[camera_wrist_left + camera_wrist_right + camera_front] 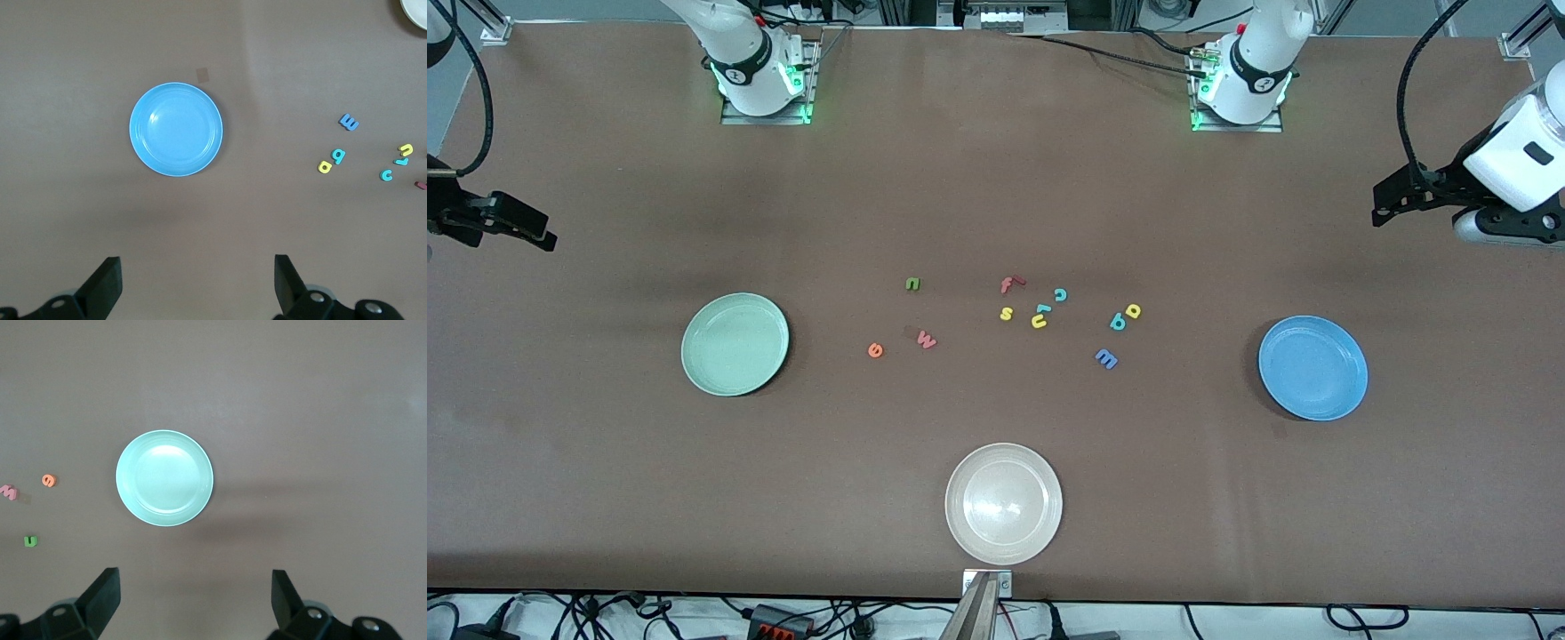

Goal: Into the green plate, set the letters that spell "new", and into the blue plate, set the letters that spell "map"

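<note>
The green plate lies toward the right arm's end, the blue plate toward the left arm's end. Between them lie the dark green "n", orange "e", red-pink "w", blue "m", teal "a" and yellow "p". My left gripper hangs open and empty high beside the blue plate. My right gripper hangs open and empty high beside the green plate.
A cream-white plate sits nearest the front camera at mid-table. Spare letters lie among the others: red "f", teal "c", yellow "s", yellow "u". Both arm bases stand along the table's edge farthest from the camera.
</note>
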{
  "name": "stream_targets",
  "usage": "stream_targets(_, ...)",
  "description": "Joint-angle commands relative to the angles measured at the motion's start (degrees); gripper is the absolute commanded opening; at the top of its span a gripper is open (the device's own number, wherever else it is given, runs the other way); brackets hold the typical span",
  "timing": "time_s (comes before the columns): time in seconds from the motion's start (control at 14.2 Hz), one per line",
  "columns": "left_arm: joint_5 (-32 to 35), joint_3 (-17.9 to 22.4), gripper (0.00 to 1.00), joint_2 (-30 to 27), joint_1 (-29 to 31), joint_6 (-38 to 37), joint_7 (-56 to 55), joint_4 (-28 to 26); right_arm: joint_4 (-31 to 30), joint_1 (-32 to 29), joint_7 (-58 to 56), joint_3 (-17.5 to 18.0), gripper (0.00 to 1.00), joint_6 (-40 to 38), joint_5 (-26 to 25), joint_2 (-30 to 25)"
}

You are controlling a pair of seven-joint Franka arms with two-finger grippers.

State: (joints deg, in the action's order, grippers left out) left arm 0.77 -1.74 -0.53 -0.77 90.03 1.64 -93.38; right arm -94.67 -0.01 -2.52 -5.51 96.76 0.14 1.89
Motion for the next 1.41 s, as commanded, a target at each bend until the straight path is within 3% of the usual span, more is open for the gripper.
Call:
stream_targets(0.0,-0.42,-0.45,1.00,0.71,-0.02,-1.17,0.73,1.88,-0.25,-0.35,-0.65,0.32,1.00,-0.25,-0.49,-0.40)
stream_targets(0.28,-0.51,-0.45,1.00,0.71,0.07,-1.17,0.73,1.88,-0.34,-0.17,-0.65,0.41,1.00,-0.34,-0.49,0.65)
stream_targets(0.71,-0.42,-0.80,1.00,0.79,-0.02,-1.08,0.56,1.97,-0.34,5.44,-0.56,1.11,1.00,1.23,0.48,8.81)
stream_targets(1.13,-0.51,-0.80,1.00,0.71,0.07,-1.08,0.56,1.88,-0.25,16.78,0.41,1.11,1.00,11.76,1.88,20.50)
stream_targets(1.34,-0.51,-0.80,1.00,0.71,0.07,-1.17,0.56,1.88,-0.17,19.16,0.49,1.11,1.00,19.32,1.97,27.62)
